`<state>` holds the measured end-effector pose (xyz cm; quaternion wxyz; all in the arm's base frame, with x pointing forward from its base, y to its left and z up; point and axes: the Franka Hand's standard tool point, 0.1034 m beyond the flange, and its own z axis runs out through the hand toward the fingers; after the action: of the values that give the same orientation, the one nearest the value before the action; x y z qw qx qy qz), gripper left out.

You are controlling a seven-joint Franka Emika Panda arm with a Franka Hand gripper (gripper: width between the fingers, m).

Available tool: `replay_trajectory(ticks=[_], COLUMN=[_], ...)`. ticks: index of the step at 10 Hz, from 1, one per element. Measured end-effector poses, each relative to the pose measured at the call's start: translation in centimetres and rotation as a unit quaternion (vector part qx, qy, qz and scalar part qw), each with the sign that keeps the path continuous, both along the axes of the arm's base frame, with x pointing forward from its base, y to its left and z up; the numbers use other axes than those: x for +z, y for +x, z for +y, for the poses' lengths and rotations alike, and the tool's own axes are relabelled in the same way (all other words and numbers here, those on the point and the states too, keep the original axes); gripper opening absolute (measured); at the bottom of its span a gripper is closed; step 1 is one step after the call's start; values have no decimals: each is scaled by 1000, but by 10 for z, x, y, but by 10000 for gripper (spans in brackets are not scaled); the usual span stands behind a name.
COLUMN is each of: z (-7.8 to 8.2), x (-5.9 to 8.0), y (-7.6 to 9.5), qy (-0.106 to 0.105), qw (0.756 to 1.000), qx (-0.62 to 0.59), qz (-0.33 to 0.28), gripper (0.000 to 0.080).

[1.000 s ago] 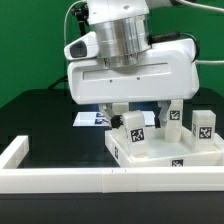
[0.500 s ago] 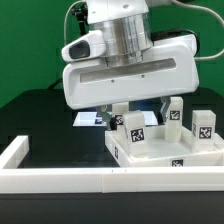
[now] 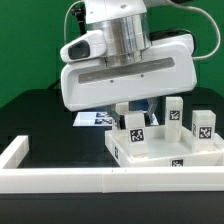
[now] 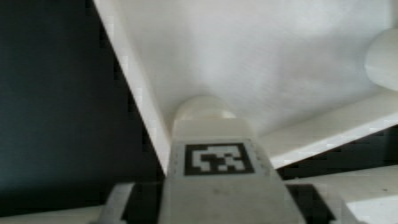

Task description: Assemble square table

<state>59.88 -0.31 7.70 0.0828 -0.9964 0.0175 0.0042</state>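
The white square tabletop (image 3: 190,152) lies on the black table at the exterior view's right, with tags on its rim. My gripper (image 3: 139,110) hangs over its near-left corner, shut on a white tagged leg block (image 3: 133,130) that stands upright on the panel. Two more leg blocks (image 3: 174,112) (image 3: 203,125) stand on the far side of the tabletop. In the wrist view the held leg (image 4: 217,135) sits between my dark fingers (image 4: 146,200), over the tabletop's white surface (image 4: 267,60). A fourth leg is partly hidden.
The marker board (image 3: 92,118) lies behind my hand on the black table. A long white rail (image 3: 60,180) runs along the front edge and turns back at the exterior view's left (image 3: 14,152).
My hand has stayed at about the same height and place. The held leg and the tabletop stay about where they were.
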Motion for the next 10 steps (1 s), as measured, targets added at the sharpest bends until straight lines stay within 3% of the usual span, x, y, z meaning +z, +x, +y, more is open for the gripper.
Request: replay_trajectory(ticks=[3,5,8,10], z=[0,1,3,3], x=[0,0,-1,-1], y=[0,1,2,2], qy=[0,1,3,8], qw=[1000,990,953,914], qx=[-24,-141,-300,-402], qz=[4,18,38,57], gripper=[289,289,290,290])
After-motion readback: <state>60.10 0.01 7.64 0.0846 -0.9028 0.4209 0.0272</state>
